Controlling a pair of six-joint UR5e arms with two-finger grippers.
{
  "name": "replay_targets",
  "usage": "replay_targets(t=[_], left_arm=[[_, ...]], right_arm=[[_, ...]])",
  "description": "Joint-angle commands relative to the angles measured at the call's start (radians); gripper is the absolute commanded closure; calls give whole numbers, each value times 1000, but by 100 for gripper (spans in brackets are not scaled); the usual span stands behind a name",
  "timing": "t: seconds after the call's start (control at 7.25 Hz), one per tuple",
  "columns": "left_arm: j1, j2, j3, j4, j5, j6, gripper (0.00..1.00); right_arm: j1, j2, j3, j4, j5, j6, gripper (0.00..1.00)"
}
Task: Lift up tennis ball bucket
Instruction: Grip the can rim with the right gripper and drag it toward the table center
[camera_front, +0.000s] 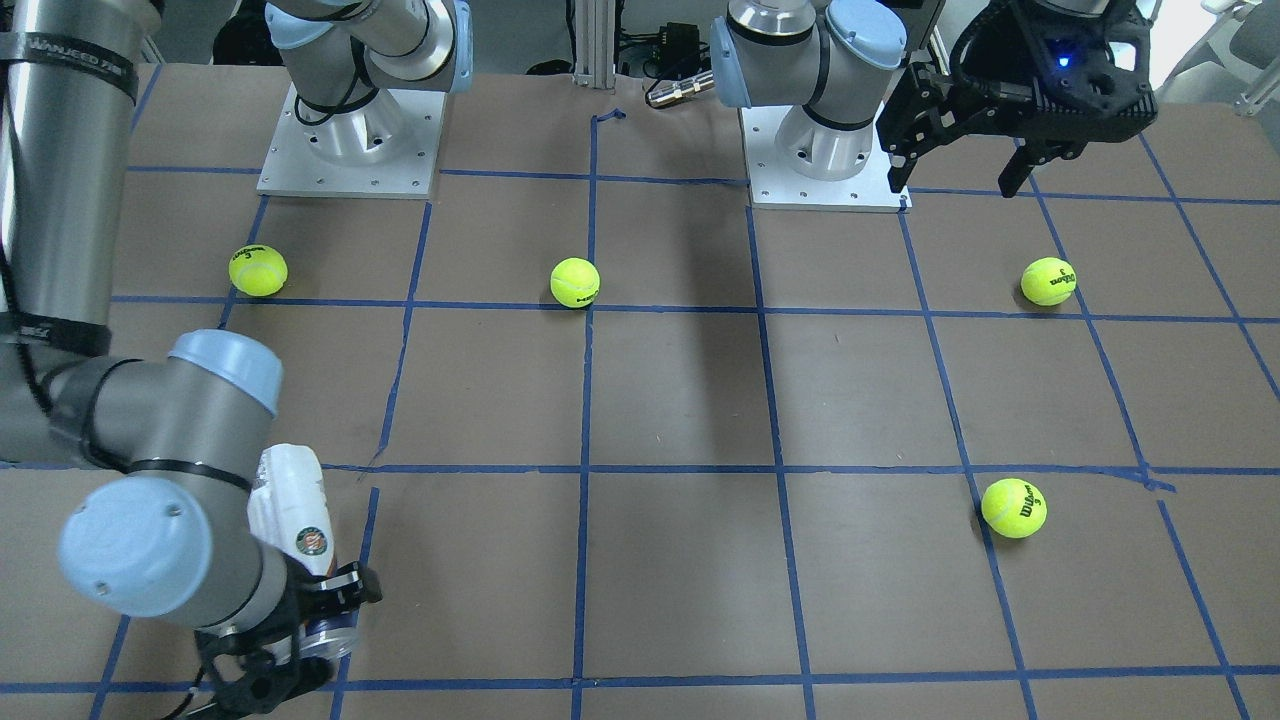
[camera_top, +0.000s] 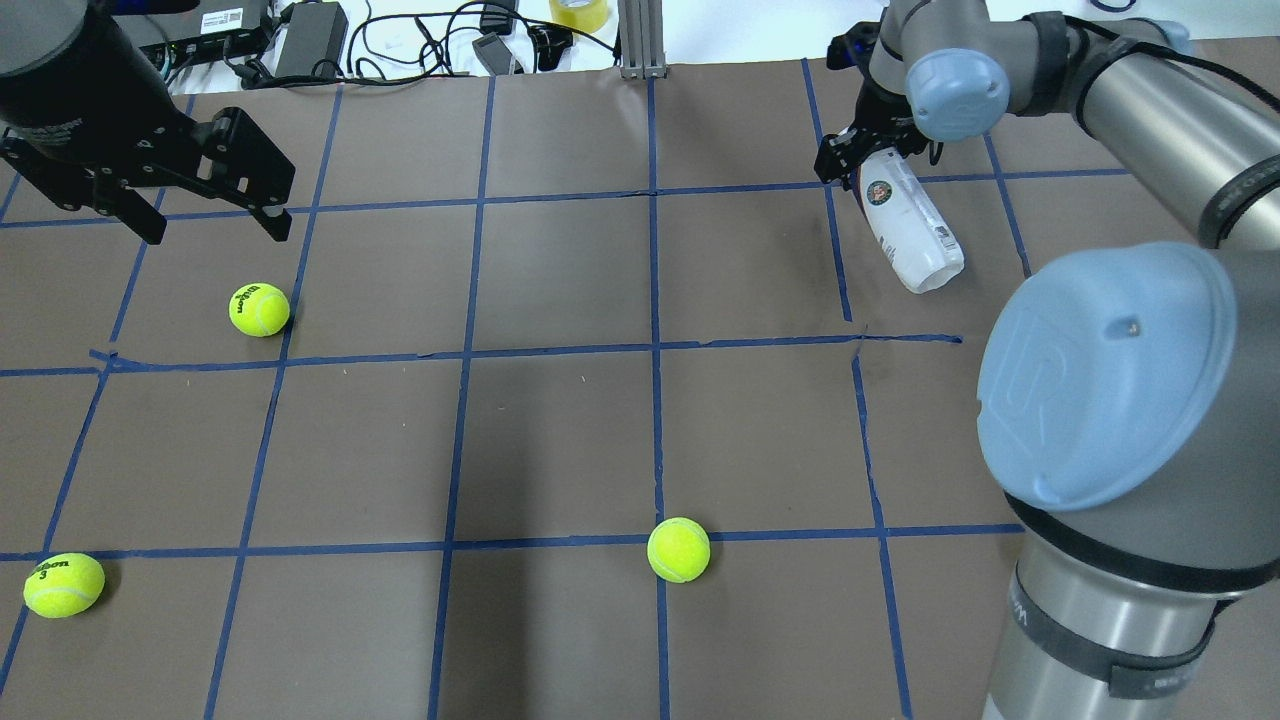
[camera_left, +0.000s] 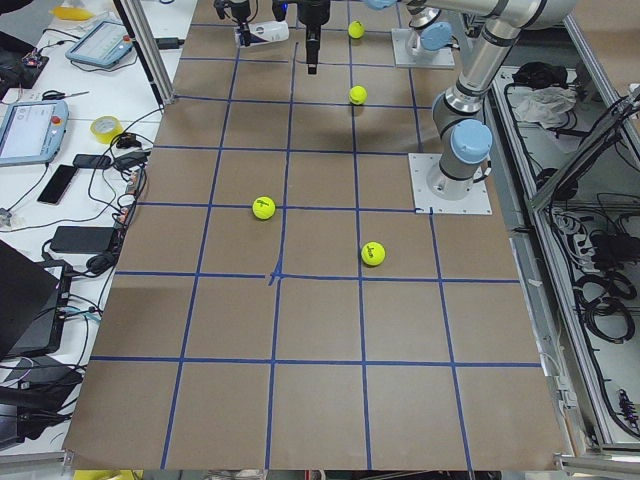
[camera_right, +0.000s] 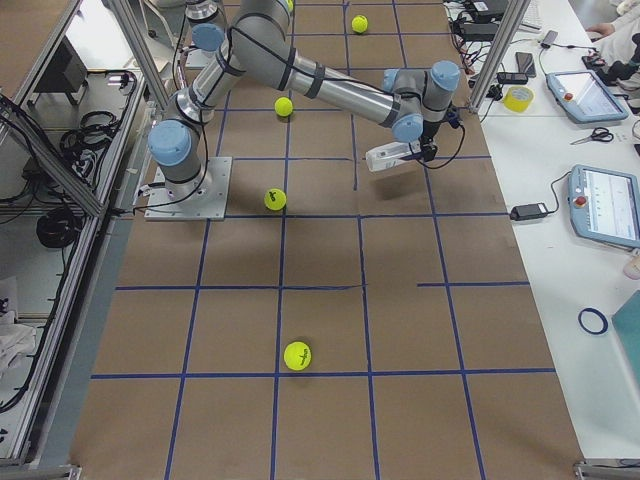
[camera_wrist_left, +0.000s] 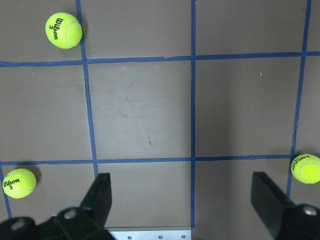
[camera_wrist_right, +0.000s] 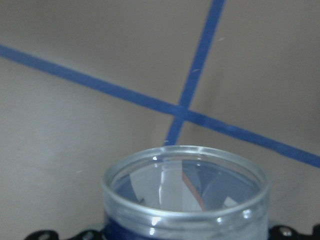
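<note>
The tennis ball bucket (camera_top: 910, 230) is a slim clear tube with a white label and a round emblem. My right gripper (camera_top: 865, 165) is shut on its open-mouth end and holds it slanted, low over the table at the far right. I cannot tell if its free end touches the table. It also shows in the front view (camera_front: 295, 505), with the right gripper (camera_front: 325, 615) at its end. The right wrist view shows its empty open rim (camera_wrist_right: 185, 200). My left gripper (camera_top: 215, 232) is open and empty, hovering above the far left of the table, also seen in the front view (camera_front: 952, 187).
Loose tennis balls lie on the brown, blue-taped table: one below the left gripper (camera_top: 259, 309), one at the near left (camera_top: 64, 584), one near the middle front (camera_top: 678, 549). The right arm's big elbow (camera_top: 1100, 380) hangs over the near right. Cables and gear line the far edge.
</note>
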Motion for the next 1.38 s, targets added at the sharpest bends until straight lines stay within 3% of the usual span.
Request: replay_targets(t=[0.0, 0.55, 0.83, 1.1, 1.24], left_arm=[[0, 0, 0, -1, 0, 0, 0], [0, 1, 0, -1, 0, 0, 0], [0, 1, 0, -1, 2, 0, 0], [0, 1, 0, 0, 2, 0, 0], [0, 1, 0, -1, 2, 0, 0]], right_arm=[[147, -64, 50, 24, -11, -50, 43], [291, -40, 54, -98, 1, -369, 42], [432, -17, 60, -166, -13, -485, 42], [489, -9, 70, -172, -36, -591, 52], [490, -9, 71, -172, -60, -619, 52]])
